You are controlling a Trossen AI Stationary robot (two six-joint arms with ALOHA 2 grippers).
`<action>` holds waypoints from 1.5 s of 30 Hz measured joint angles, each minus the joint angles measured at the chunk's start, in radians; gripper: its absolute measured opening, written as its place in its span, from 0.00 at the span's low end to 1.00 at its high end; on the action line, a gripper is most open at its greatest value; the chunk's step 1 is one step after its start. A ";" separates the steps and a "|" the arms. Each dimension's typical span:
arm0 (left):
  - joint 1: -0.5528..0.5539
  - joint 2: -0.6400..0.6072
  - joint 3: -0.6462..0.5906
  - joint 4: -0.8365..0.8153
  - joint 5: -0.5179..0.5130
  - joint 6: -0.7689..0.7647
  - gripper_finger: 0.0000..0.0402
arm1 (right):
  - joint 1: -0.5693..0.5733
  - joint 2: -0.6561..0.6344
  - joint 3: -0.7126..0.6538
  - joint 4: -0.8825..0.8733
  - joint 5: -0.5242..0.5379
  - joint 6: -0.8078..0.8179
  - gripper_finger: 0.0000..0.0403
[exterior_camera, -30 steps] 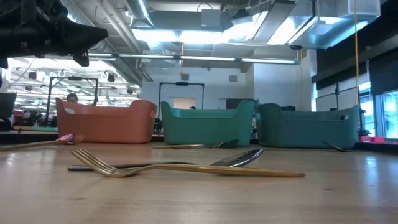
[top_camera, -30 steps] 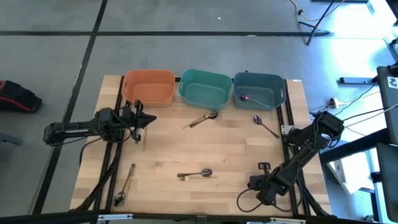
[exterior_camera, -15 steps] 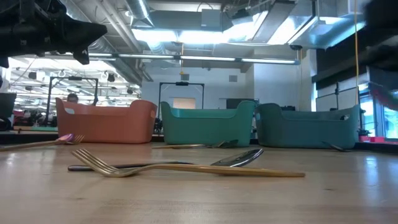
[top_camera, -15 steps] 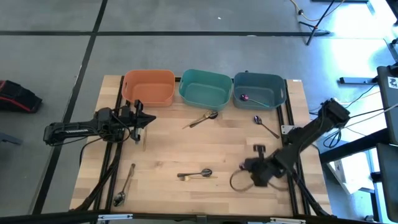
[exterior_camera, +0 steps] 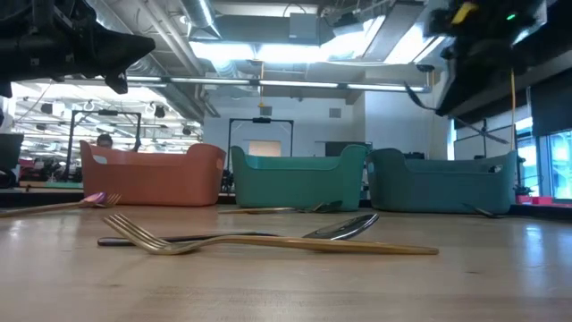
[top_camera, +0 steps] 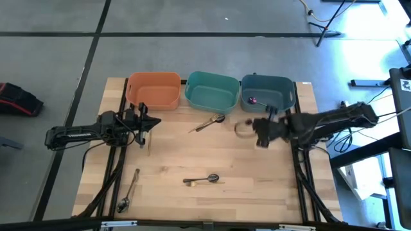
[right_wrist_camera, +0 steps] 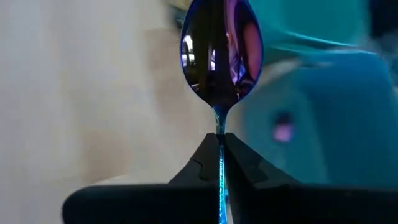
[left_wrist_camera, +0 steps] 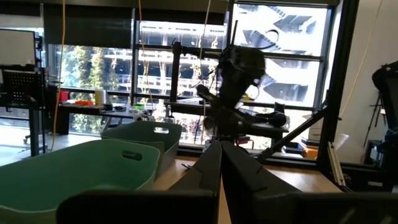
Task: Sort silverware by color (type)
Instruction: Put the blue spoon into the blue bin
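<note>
Silverware sorting, mid-transfer. At far left the left hand (top_camera: 142,125) hangs closed and empty just in front of the orange bin (top_camera: 153,90), exactly where it hung a second ago. Near the surface's (top_camera: 167,160) front-left corner lies one slim utensil (top_camera: 129,190); at centre front a gold fork (exterior_camera: 268,241) lies crossed with a dark spoon (top_camera: 204,179); another gold piece (top_camera: 210,122) rests just before the teal bin (top_camera: 212,92). Chief change: the right arm, a second ago low at the front-right corner, has swung up beside the blue-grey bin (top_camera: 268,94), and the purple spoon lying near that bin is now hidden from above by the arm. The right hand (right_wrist_camera: 219,138) now grips an iridescent purple spoon (right_wrist_camera: 221,50) by its handle, bowl outward, close to the bin wall. A purple piece (top_camera: 253,100) already lies inside that bin, so release there would suit the colour grouping. Between spoon and bin opening stands only the bin's near wall, which the spoon must clear.
</note>
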 joint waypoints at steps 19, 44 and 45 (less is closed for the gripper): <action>0.000 0.000 0.000 -0.010 -0.002 0.004 0.02 | -0.897 0.090 -0.114 0.486 -0.378 -0.593 0.00; 0.000 0.000 0.000 -0.008 -0.060 0.055 0.05 | -1.001 0.344 -0.093 0.566 -0.427 -0.403 0.15; 0.001 0.000 0.000 -0.008 -0.081 0.058 0.08 | -0.992 0.322 -0.082 0.554 -0.404 -0.403 0.18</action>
